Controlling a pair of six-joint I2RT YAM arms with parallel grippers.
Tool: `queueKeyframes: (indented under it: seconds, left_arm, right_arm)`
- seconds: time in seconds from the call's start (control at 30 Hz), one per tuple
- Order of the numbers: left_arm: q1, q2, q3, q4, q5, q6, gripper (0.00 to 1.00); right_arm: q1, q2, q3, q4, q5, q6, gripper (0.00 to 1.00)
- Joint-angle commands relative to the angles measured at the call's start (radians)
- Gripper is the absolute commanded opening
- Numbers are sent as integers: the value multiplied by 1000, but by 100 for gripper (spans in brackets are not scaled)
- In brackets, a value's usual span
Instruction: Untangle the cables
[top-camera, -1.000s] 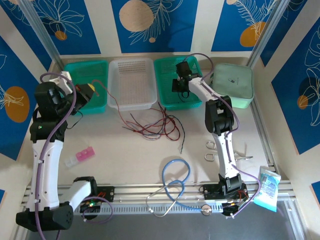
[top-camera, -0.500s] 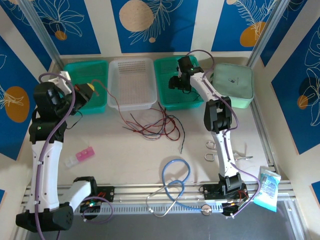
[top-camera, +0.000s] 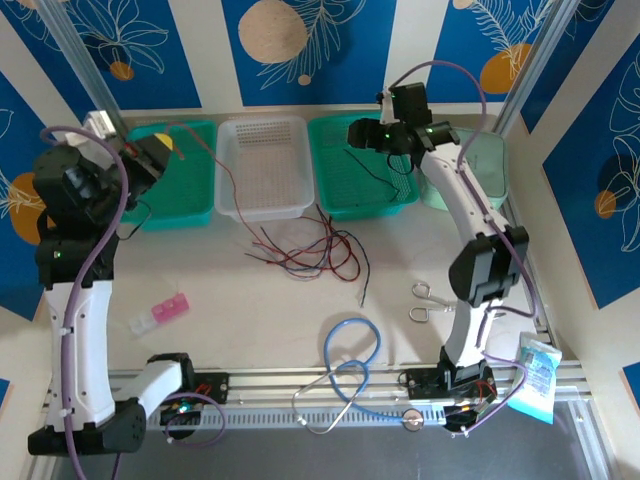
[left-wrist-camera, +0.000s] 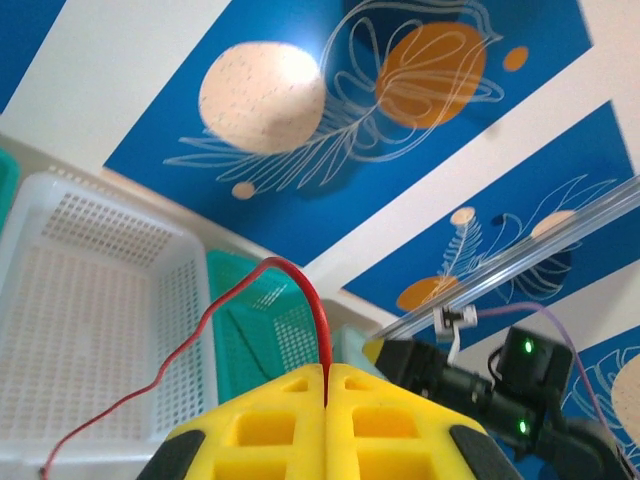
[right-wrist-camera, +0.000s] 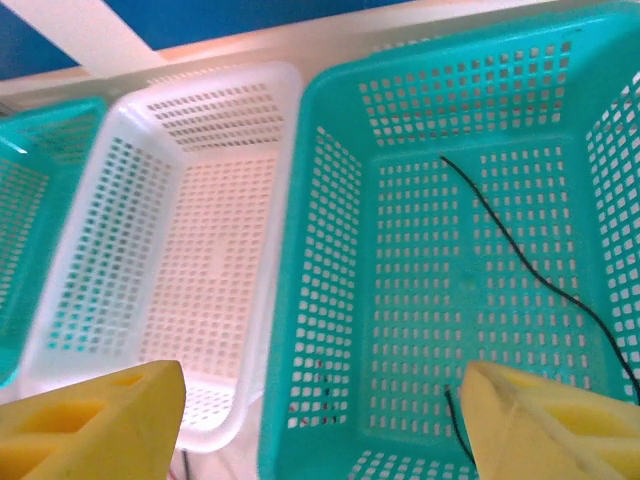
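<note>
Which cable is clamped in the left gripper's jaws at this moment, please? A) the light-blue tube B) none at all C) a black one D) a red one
D: in the left wrist view a red cable rises from the seam of the left gripper's shut yellow jaws.

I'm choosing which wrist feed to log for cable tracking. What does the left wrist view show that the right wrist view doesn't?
Left wrist, not right wrist: the red cable pinched in the shut left claw, arcing upward. Right wrist, more clearly than left wrist: a black cable lying in the teal basket, beyond the open right claw. Both: the white basket with that teal basket beside it.
</note>
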Motion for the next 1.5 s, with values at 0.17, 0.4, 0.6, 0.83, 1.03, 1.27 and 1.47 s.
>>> queueKeyframes:
  seconds: [0.17, 0.4, 0.6, 0.83, 1.03, 1.27, 1.47]
  left_arm:
    - [10, 155, 264, 86, -94, 7, 0]
    - [10, 318, 504, 102, -212, 69, 0]
    - [10, 429, 687, 69, -308, 145, 0]
    - [11, 506, 800, 85, -395, 275, 0]
    - [14, 575, 853, 59, -459, 400, 0]
    - [70, 617, 808, 44, -465, 451, 0]
    - [114, 520, 485, 163, -421, 437, 0]
  right_arm:
    - [0, -170, -257, 118, -86, 33, 76]
    - [-6, -224, -302, 107, -154, -5, 79]
    - [-9, -300, -437, 181, -155, 38, 82]
    - [-23, -357, -498, 182, -157, 81, 83]
    - [-16, -435, -549, 174, -136, 69, 83]
    - [-43, -504, -595, 125, -130, 29, 83]
    - [-46, -552, -620, 98, -133, 27, 83]
